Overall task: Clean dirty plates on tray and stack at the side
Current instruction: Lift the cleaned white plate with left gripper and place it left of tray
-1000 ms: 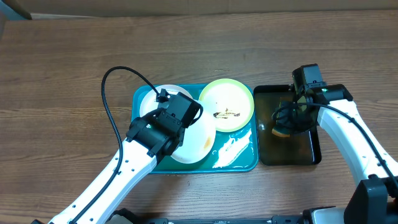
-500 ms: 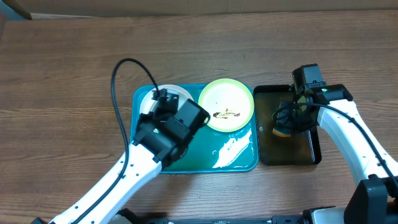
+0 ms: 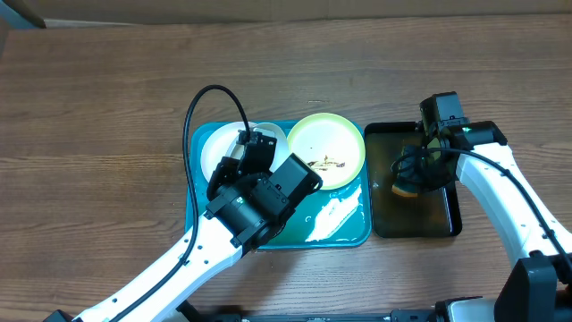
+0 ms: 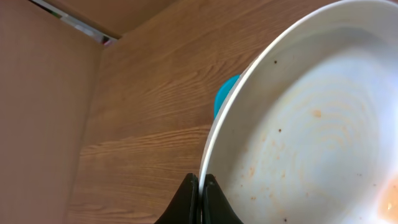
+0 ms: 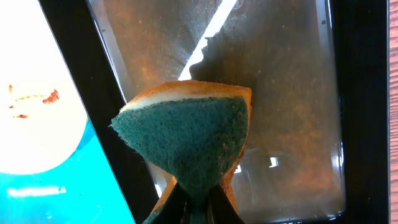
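Gripping, left side: I read the left gripper [image 4: 199, 198] as closed on the rim of a white plate [image 4: 311, 124]. Its two black fingertips pinch the edge, one on each face.
Held plate, condition: faint orange-brown rings and small dark specks mark the inner face.
Held plate, position: its edge crosses a corner of the teal tray [image 4: 222, 102], with the wooden table [image 4: 155, 93] behind. It is lifted.
Left arm, overhead view: the wrist body lies over the middle of the teal tray and hides the fingers from above.
Corner plate [image 3: 222, 148]: white, at the tray's far corner on the left arm's side. This is not the plate being held.
Yellow-green plate [image 3: 326, 143]: flat at the tray's far corner on the right arm's side, with a dark brown smear near its centre.
Right side: I read the right gripper [image 5: 196, 208] as clamped on the sponge [image 5: 186, 134], with the green scouring face towards the wrist camera and the yellow layer behind.
Black tray [image 5: 298, 93]: directly below the sponge, holding a film of water, just beside the teal tray.
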`<state>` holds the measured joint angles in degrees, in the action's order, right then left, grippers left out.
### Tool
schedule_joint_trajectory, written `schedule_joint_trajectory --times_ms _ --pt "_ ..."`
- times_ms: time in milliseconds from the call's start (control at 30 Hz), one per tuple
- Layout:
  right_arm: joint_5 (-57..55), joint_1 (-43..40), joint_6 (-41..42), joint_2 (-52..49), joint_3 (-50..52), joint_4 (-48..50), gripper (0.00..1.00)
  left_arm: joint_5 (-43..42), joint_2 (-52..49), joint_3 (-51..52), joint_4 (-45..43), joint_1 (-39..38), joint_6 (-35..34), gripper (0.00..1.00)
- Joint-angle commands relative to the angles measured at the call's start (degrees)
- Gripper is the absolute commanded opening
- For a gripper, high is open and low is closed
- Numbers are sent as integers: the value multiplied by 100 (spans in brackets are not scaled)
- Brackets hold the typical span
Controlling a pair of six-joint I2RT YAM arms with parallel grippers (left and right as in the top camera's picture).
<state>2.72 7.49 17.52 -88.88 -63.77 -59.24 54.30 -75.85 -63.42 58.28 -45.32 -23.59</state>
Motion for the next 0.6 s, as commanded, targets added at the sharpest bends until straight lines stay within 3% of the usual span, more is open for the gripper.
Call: schedule_joint_trajectory --times_ms 0,400,567 --pt "-33 -17 -44 103 -101 15 4 55 114 -142 -179 -52 326 4" --pt "-33 -17 -44 103 -101 -9 4 330 96 -140 -20 -160 212 4" --pt "-33 -17 -46 103 -101 -22 4 -20 138 -142 114 94 -28 4"
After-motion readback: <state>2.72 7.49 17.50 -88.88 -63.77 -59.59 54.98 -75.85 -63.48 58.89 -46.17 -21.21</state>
